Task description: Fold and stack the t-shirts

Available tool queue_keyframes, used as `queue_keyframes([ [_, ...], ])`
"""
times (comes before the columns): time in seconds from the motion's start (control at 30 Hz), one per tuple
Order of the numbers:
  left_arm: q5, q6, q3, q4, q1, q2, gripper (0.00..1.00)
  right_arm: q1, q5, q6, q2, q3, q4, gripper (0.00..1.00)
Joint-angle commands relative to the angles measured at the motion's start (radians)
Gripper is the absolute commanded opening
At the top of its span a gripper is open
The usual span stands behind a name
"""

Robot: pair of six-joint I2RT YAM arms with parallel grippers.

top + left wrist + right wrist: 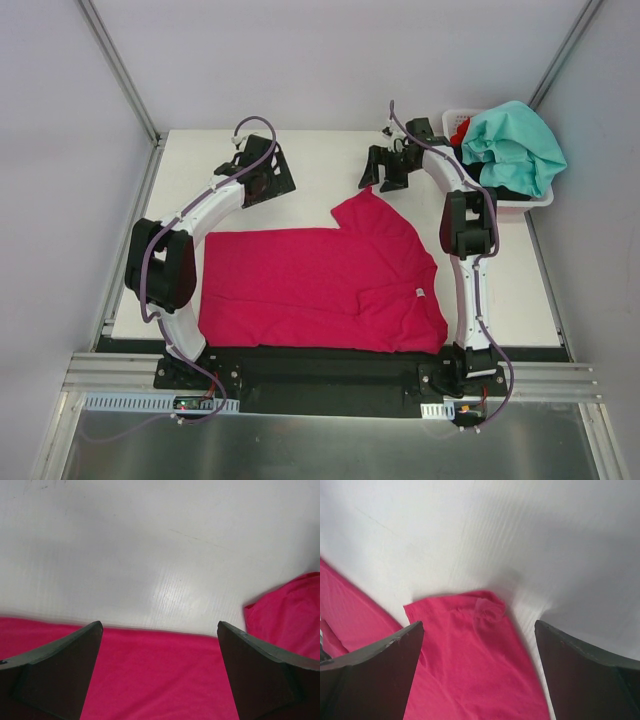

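From above, the magenta t-shirt (320, 285) lies flat on the table (330, 150), long axis running 3 to 9 o'clock, 1 sleeve (365, 205) poking toward 12. The teal t-shirt (515, 145) heaps in the white basket (530, 200) at 2.

Left wrist: the left gripper (159, 630) gapes wide over the shirt's far edge, empty.

Right wrist: the right gripper (479, 627) spreads wide above that sleeve, likely poised to fold it in.

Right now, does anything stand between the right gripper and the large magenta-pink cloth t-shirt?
Nothing visible does. The right gripper hangs open over a sleeve of the magenta-pink t-shirt, which lies on the white table.
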Motion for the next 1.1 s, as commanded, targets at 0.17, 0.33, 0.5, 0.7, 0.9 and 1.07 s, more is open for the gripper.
queue_keyframes([
  [0.17, 0.001, -0.002, -0.004, 0.03, 0.012, 0.001, 0.99, -0.005, -0.033, 0.096, 0.026, 0.061, 0.092, 0.93],
  [0.33, 0.006, -0.01, -0.01, 0.03, 0.012, 0.0, 0.99, -0.006, -0.047, 0.117, 0.005, -0.012, 0.11, 0.92],
  [0.5, 0.01, -0.016, -0.016, 0.03, 0.012, -0.005, 0.99, -0.008, -0.05, 0.122, 0.008, -0.032, 0.107, 0.85],
  [0.7, 0.004, -0.017, -0.036, 0.032, 0.012, -0.02, 0.99, -0.008, -0.054, 0.12, 0.0, -0.055, 0.102, 0.78],
  [0.9, -0.003, -0.019, -0.052, 0.03, 0.014, -0.036, 0.99, -0.008, -0.062, 0.117, -0.006, -0.069, 0.095, 0.63],
  [1.07, 0.044, -0.049, -0.085, 0.032, 0.067, -0.033, 0.99, -0.011, -0.064, 0.108, 0.008, -0.038, 0.084, 0.48],
])
